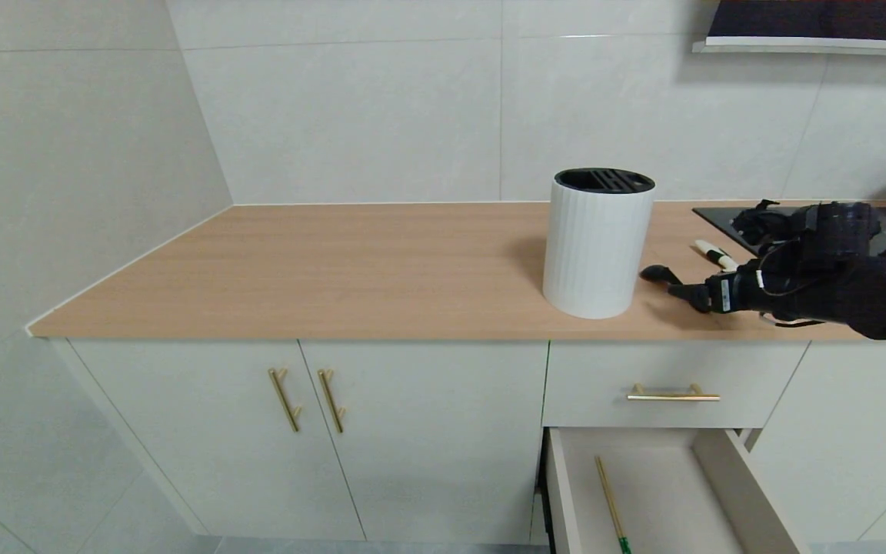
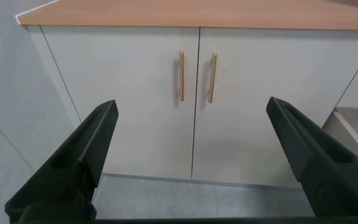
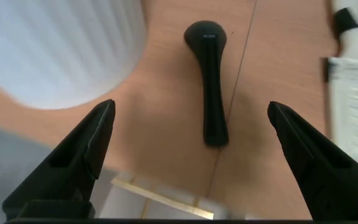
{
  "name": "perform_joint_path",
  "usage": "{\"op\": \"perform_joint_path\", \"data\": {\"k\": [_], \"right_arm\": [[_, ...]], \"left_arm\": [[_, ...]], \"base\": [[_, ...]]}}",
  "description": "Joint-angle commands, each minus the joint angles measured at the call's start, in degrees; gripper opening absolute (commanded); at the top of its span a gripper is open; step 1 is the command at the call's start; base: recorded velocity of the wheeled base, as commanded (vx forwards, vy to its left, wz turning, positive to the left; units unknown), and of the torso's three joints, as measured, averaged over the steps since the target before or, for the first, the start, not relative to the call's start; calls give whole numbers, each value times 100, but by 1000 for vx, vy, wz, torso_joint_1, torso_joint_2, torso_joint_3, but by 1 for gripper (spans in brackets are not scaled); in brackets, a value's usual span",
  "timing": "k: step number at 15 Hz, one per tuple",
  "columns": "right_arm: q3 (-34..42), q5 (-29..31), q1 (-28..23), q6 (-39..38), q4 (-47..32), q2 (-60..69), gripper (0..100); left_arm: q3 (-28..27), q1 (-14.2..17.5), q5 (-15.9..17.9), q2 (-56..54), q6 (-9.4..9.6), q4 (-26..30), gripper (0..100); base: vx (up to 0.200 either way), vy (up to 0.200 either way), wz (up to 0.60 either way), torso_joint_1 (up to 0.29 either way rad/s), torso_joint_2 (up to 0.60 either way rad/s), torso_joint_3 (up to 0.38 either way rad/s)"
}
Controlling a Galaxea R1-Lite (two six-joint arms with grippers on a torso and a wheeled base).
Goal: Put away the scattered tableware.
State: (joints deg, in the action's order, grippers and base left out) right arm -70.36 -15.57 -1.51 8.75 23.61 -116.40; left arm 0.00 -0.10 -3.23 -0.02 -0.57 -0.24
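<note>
My right fingers (image 3: 73,162) are spread wide, hovering over the black spoon (image 3: 210,81), which lies flat on the worktop (image 1: 335,269) just beside the white holder (image 1: 597,242). This looks like the pick-up step. Next I'd drop straight down, straddle the handle and close. My left fingers (image 2: 73,168) are also spread and empty, well below the holder.

No legible text, no readable labels, numbers or signs on any surface

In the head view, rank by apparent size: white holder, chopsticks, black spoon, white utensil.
Largest: white holder.
Then: chopsticks, in the open drawer.
Last: black spoon and white utensil look alike, each partly hidden, so I leave them unranked.
</note>
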Motion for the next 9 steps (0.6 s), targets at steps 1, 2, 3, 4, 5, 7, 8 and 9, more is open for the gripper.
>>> {"op": "perform_joint_path", "data": {"k": [1, 2, 3, 4, 5, 7, 8, 9], "right_arm": [[-311, 1, 2, 4, 56, -621, 100], [-390, 19, 2, -14, 64, -683, 100], [-487, 19, 2, -23, 56, -779, 100], [-549, 27, 2, -32, 73, -832, 100], [-575, 27, 2, -40, 64, -841, 100], [-610, 36, 2, -84, 73, -902, 100], [-628, 54, 2, -84, 73, -938, 100], [-628, 63, 2, -84, 73, -946, 0]], "left_arm": [[0, 1, -2, 2, -4, -2, 100], [0, 1, -2, 2, -4, -2, 100], [0, 1, -2, 2, -4, -2, 100], [0, 1, -2, 2, -4, -2, 100], [0, 1, -2, 2, -4, -2, 100], [0, 1, -2, 2, -4, -2, 100], [0, 1, -2, 2, -4, -2, 100], [0, 1, -2, 2, -4, -2, 100]], "base": [[0, 0, 0, 0, 0, 0], [0, 0, 0, 0, 0, 0], [0, 0, 0, 0, 0, 0], [0, 0, 0, 0, 0, 0], [0, 0, 0, 0, 0, 0], [0, 0, 0, 0, 0, 0], [0, 0, 0, 0, 0, 0], [0, 0, 0, 0, 0, 0]]}}
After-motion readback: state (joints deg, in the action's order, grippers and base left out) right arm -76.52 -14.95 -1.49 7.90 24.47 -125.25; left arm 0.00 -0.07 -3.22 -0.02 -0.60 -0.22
